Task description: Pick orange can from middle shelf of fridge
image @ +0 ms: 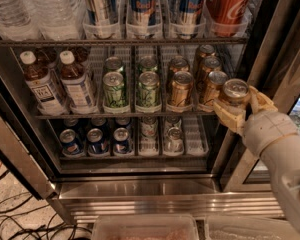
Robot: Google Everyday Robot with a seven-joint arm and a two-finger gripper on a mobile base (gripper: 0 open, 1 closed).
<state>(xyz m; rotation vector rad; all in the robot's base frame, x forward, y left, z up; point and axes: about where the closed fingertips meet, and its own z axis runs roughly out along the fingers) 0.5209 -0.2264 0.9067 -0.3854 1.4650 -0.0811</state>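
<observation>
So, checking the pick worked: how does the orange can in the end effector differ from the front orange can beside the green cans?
The held orange can is clamped in the end effector, off to the right of the middle shelf; the shelf orange can stands untouched in its lane tray. Its fingers hide much of the held one's body; the shelf one's side shows fully. Both are orange-gold with silver tops.
</observation>
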